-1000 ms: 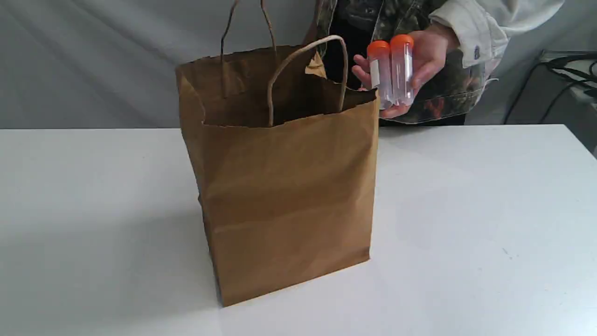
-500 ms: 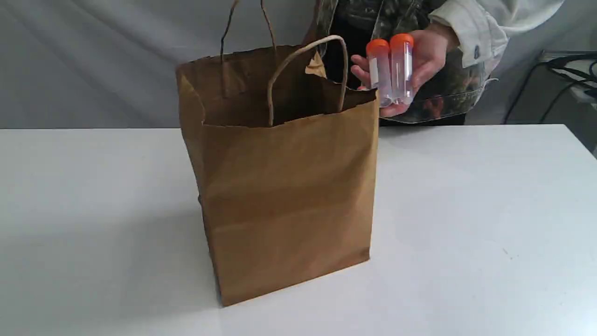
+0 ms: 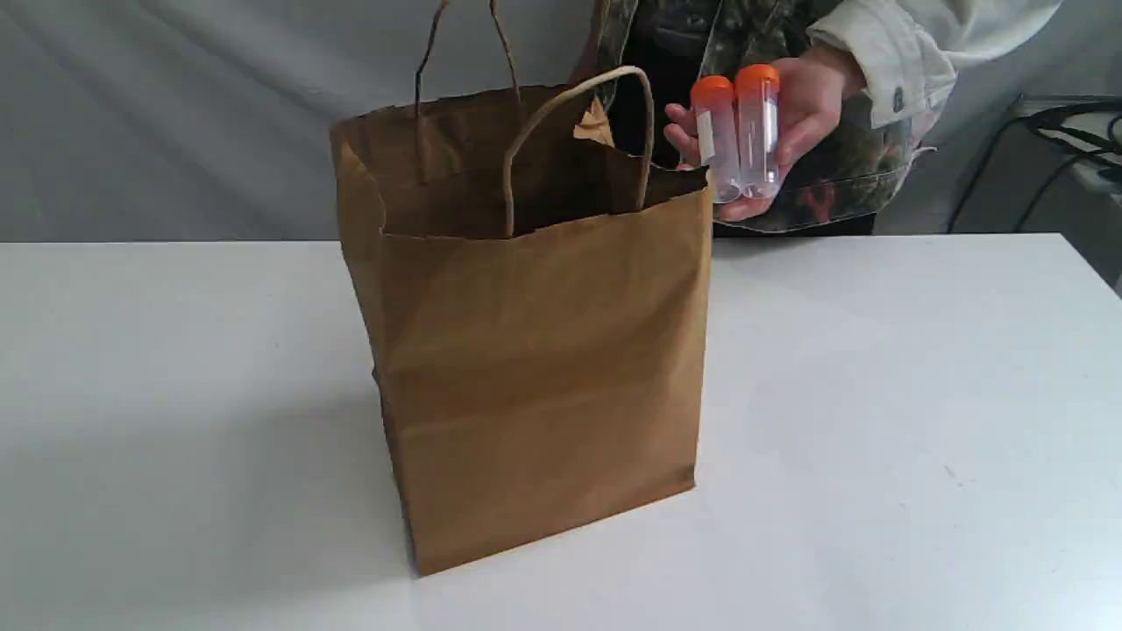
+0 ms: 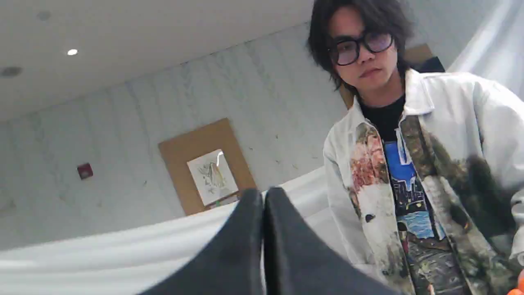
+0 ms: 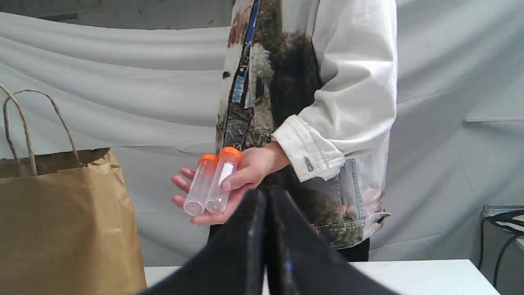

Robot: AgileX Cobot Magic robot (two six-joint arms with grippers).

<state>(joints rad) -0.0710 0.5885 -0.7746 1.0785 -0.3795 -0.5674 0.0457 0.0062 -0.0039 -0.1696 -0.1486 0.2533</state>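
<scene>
A brown paper bag [image 3: 535, 333] with twine handles stands open on the white table [image 3: 877, 394]; its side also shows in the right wrist view, paper bag [image 5: 61, 221]. Behind it a person's hand [image 3: 789, 114] holds two clear tubes with orange caps [image 3: 736, 131], tubes [image 5: 211, 182]. My left gripper [image 4: 263, 194] is shut and empty, pointing up toward the person. My right gripper [image 5: 266, 196] is shut and empty, aimed just below the hand with the tubes. Neither gripper appears in the exterior view.
A person in a white patterned jacket [image 5: 327, 102] stands behind the table. Grey cloth [image 3: 175, 114] hangs at the back. Black cables [image 3: 1069, 131] lie at the far right.
The hand with the two tubes shifted very slightly; the bag and both grippers stay put.
</scene>
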